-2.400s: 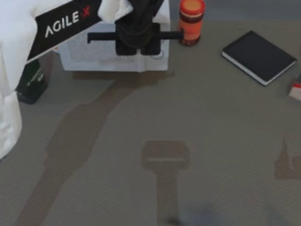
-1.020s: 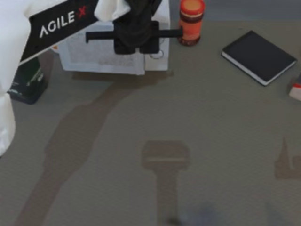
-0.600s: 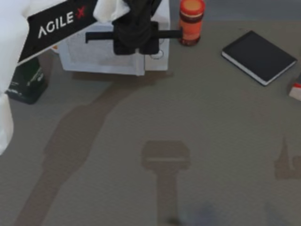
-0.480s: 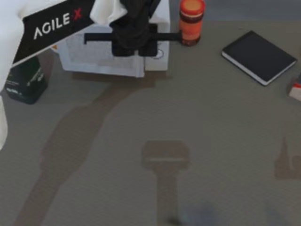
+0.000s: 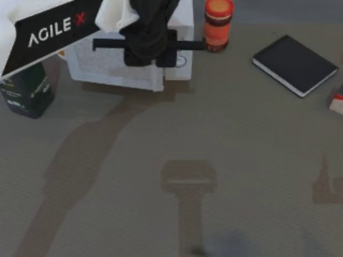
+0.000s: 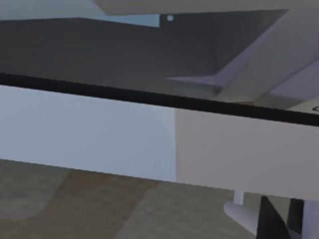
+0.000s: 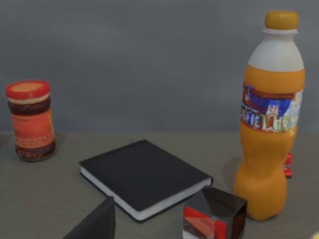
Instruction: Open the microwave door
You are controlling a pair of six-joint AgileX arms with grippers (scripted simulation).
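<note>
The white microwave (image 5: pixel 182 72) stands at the table's far left-centre. The microwave door (image 5: pixel 115 67) is slightly ajar, its free edge (image 5: pixel 158 84) standing out from the front. My left gripper (image 5: pixel 150 49) hangs in front of the door's right side. In the left wrist view the door panel (image 6: pixel 239 149) fills the middle, and the grey handle (image 6: pixel 241 213) runs between the gripper's black fingers (image 6: pixel 271 226), which are shut on it. The knobs are mostly hidden by the gripper. My right gripper (image 7: pixel 157 221) is parked at the right, out of the top view, and looks open; one dark finger (image 7: pixel 99 221) shows.
An orange-lidded jar (image 5: pixel 218 24) stands just right of the microwave. A black book (image 5: pixel 295 64) lies at the far right, and a dark green box (image 5: pixel 27 91) stands left of the microwave. Near the right gripper are an orange soda bottle (image 7: pixel 271 119) and a red-faced dark cube (image 7: pixel 214 219).
The left arm has drawn back toward the left and front. The door's free edge has swung a little way out from the microwave's front. The right arm has not moved.
</note>
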